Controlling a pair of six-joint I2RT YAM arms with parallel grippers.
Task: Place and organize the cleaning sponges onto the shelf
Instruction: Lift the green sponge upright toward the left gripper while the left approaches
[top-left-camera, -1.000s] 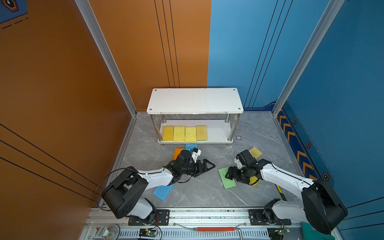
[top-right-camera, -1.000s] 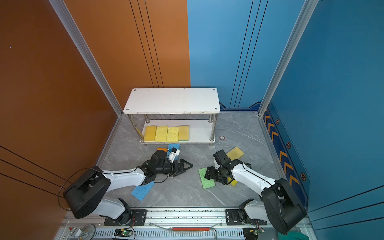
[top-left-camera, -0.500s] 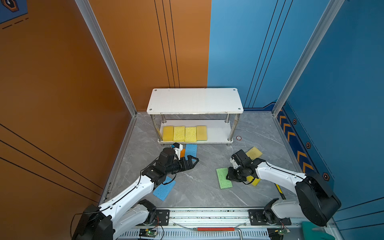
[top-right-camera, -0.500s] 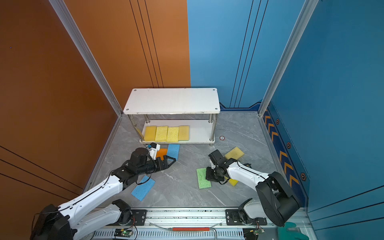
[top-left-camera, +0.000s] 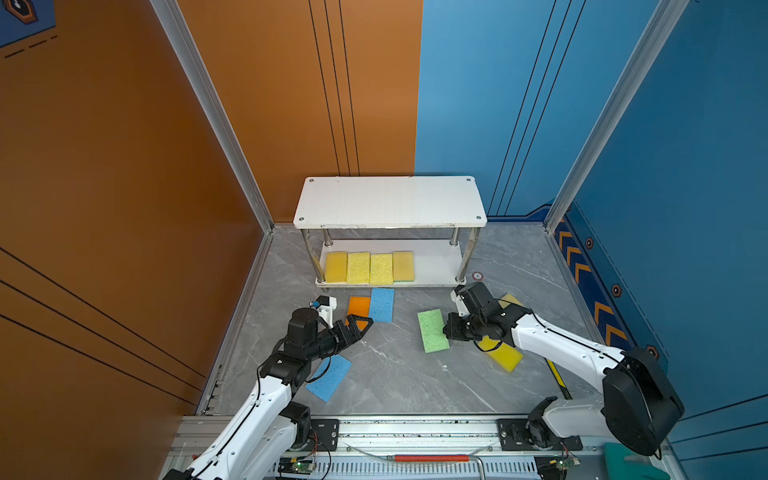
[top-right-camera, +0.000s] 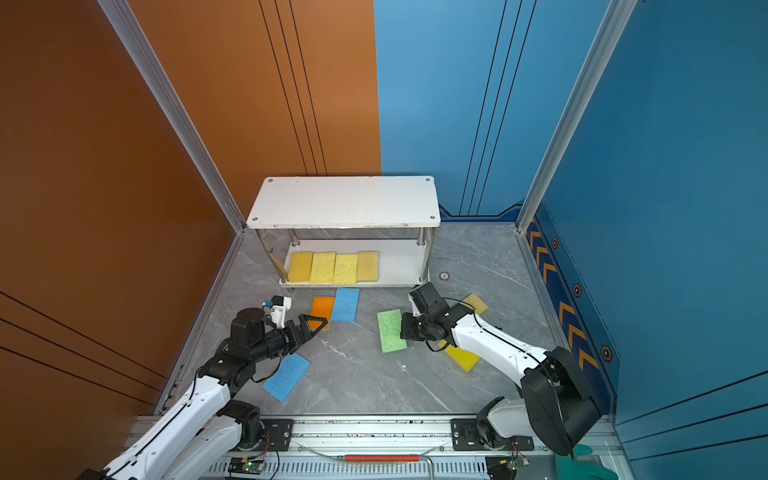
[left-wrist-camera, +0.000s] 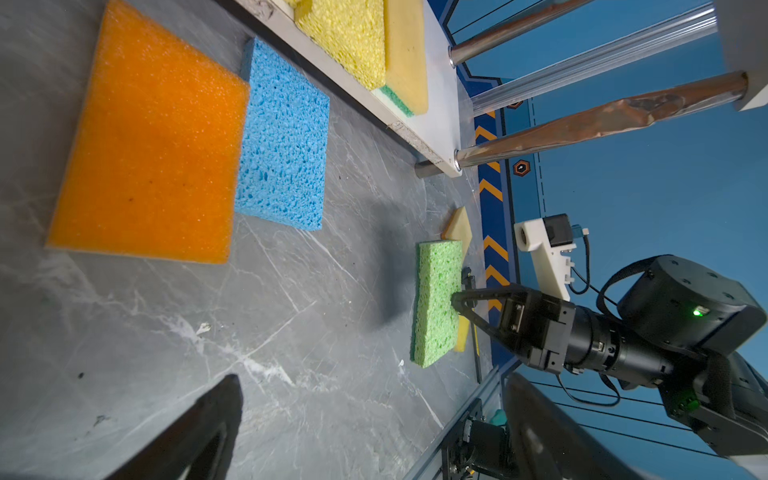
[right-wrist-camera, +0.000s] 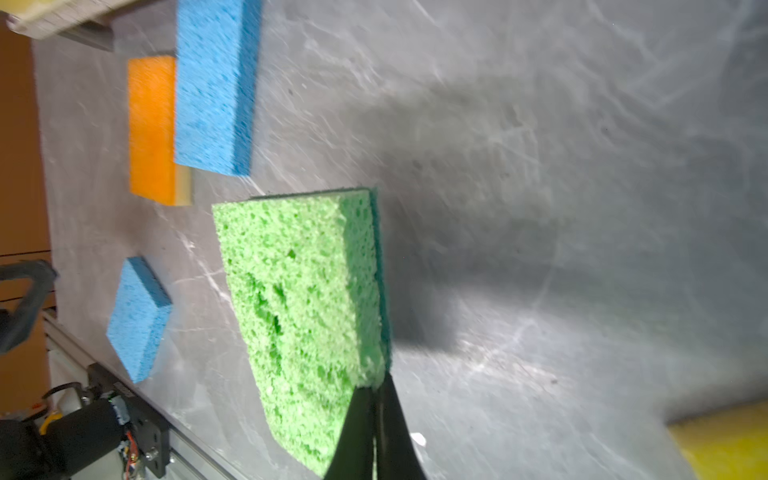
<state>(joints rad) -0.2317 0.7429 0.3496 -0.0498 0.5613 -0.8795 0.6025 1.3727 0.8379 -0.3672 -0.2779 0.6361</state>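
**A:** Grey marble floor (top-left-camera: 399, 374), and the blue sponge (top-left-camera: 330, 376) is lying nearest. What's changing?

**B:** The right gripper (top-left-camera: 448, 332) is now pinching tight on the green sponge (top-left-camera: 432, 330), mid-floor; it was wide a second ago. The left gripper (top-left-camera: 359, 325) is hanging wide, empty, by the orange sponge (top-left-camera: 360, 305). Far back, the shelf (top-left-camera: 390, 201) is holding four yellow sponges (top-left-camera: 358, 268), so green's probably heading there.

The right arm (top-left-camera: 552, 340) hides part of the tan sponge (top-left-camera: 510, 299) and the yellow sponge (top-left-camera: 505, 356).
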